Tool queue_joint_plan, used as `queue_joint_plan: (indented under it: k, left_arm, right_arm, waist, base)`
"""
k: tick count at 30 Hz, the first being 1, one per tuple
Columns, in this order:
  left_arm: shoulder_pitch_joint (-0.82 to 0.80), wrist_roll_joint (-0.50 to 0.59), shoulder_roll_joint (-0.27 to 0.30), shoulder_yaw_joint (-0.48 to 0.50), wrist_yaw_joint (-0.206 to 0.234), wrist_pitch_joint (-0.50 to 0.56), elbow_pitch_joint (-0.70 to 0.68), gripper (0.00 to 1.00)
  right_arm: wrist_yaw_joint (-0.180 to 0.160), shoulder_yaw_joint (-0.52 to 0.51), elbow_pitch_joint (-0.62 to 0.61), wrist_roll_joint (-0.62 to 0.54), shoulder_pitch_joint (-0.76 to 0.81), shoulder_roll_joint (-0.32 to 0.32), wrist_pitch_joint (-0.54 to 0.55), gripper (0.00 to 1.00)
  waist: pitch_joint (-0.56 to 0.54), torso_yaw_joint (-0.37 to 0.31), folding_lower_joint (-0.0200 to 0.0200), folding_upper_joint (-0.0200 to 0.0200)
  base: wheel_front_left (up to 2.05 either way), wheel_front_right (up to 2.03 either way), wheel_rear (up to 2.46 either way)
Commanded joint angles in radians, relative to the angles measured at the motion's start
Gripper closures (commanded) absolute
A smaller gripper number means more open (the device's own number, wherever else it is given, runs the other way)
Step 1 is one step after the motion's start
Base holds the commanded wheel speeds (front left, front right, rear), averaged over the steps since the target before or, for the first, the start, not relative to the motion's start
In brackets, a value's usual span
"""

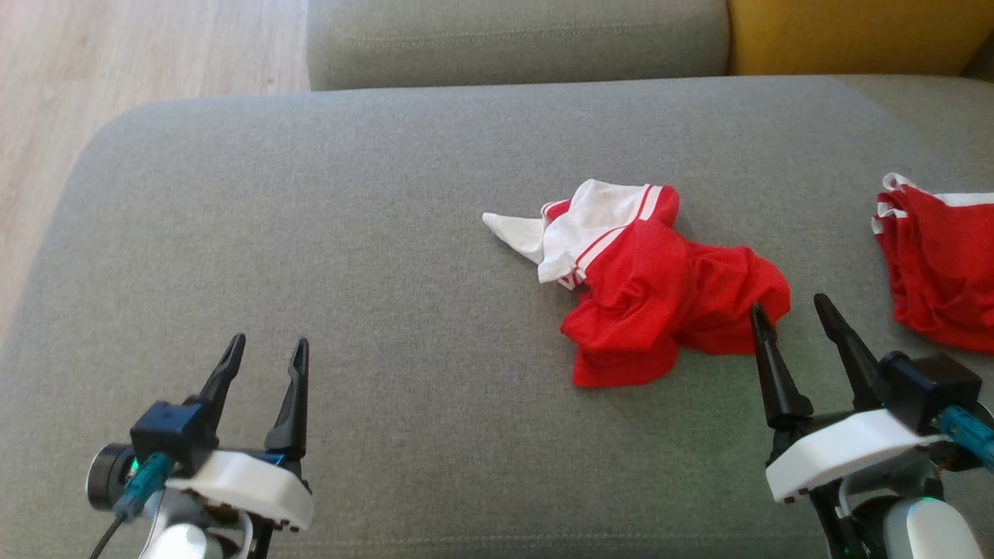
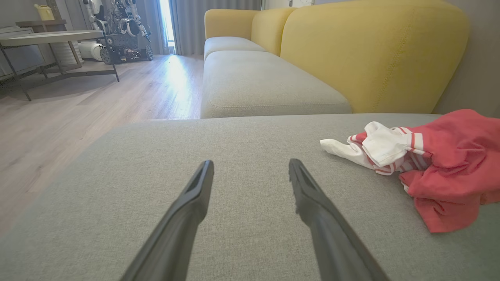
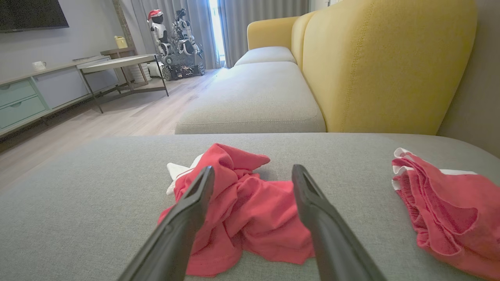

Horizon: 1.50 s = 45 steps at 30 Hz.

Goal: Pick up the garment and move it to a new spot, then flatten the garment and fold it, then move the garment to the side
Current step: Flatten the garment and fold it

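Garment [image 1: 660, 295], crumpled red-and-white, lies on the sofa cushion [image 1: 311, 233] just ahead of the right end effector [image 1: 790, 304]. Both end effectors released; left end effector [image 1: 269, 340] well apart. Likely light, limp: pinch a raised fold.

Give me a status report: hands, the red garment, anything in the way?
Left hand open, empty, over bare cushion. Right hand open, empty, close to the crumpled red-and-white garment. Second red garment lies apart to the right; nothing blocking.
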Motion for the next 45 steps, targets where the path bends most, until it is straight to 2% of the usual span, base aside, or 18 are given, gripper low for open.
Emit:
queue_joint_plan:
  k: [1, 5, 8, 14, 19, 27, 33, 34, 35, 40, 45]
  left_arm:
    - [-0.067, -0.003, 0.024, 0.036, 0.007, -0.003, -0.036, 0.0]
    - [-0.099, 0.001, 0.019, 0.022, -0.001, -0.002, -0.043, 0.0]
    - [-0.154, 0.008, 0.005, -0.012, -0.028, 0.009, -0.037, 0.0]
    - [-0.339, 0.041, -0.054, -0.162, -0.15, 0.097, 0.084, 0.0]
    - [-0.473, 0.065, -0.091, -0.23, -0.208, 0.138, 0.21, 0.0]
    - [-0.608, 0.094, -0.11, -0.296, -0.243, 0.121, 0.367, 0.0]
    - [-0.665, 0.141, -0.097, -0.326, -0.241, 0.086, 0.409, 0.0]
    - [-0.671, 0.141, -0.097, -0.329, -0.242, 0.09, 0.42, 0.4]
    - [-0.678, 0.144, -0.095, -0.334, -0.243, 0.091, 0.43, 0.99]
    - [-0.704, 0.163, -0.08, -0.338, -0.225, 0.072, 0.435, 1.0]
    - [-0.702, 0.175, -0.046, -0.322, -0.183, 0.077, 0.352, 1.0]
  right_arm:
    - [0.003, 0.027, -0.038, 0.009, -0.034, -0.014, 0.001, 0.0]
    - [0.003, 0.027, -0.044, 0.01, -0.049, -0.015, 0.0, 0.0]
    - [0.003, 0.03, -0.051, 0.008, -0.069, -0.016, -0.003, 0.0]
    - [0.003, 0.052, -0.055, 0.008, -0.122, -0.021, -0.011, 0.0]
    - [0.003, 0.077, -0.05, 0.012, -0.167, -0.02, -0.022, 0.0]
    - [0.003, 0.08, -0.019, 0.023, -0.192, -0.01, -0.055, 0.0]
    - [0.003, 0.081, 0.001, 0.031, -0.198, -0.004, -0.074, 0.0]
    - [0.003, 0.08, 0.004, 0.032, -0.199, -0.003, -0.077, 0.0]
    - [0.003, 0.081, 0.007, 0.033, -0.2, -0.002, -0.08, 0.0]
    - [0.003, 0.076, 0.022, 0.033, -0.201, 0.001, -0.09, 0.0]
    - [0.003, 0.062, 0.036, 0.035, -0.186, 0.003, -0.085, 0.0]
  waist:
    - [0.01, 0.002, 0.0, 0.0]
    - [0.042, 0.002, 0.0, 0.0]
    - [0.078, -0.003, 0.0, 0.0]
    - [0.171, -0.049, 0.0, 0.0]
    - [0.244, -0.11, 0.0, 0.0]
    - [0.301, -0.196, 0.0, 0.0]
    - [0.311, -0.227, 0.0, 0.0]
    - [0.311, -0.23, 0.0, 0.0]
    - [0.312, -0.232, 0.0, 0.0]
    - [0.303, -0.236, 0.0, 0.0]
    - [0.274, -0.212, 0.0, 0.0]
  base:
    - [0.0, 0.0, 0.0]
    - [0.0, 0.0, 0.0]
    - [0.0, 0.0, 0.0]
    - [0.0, 0.0, 0.0]
    - [0.0, 0.0, 0.0]
    - [0.0, 0.0, 0.0]
    - [0.0, 0.0, 0.0]
    - [0.0, 0.0, 0.0]
    - [0.0, 0.0, 0.0]
    - [0.0, 0.0, 0.0]
    - [0.0, 0.0, 0.0]
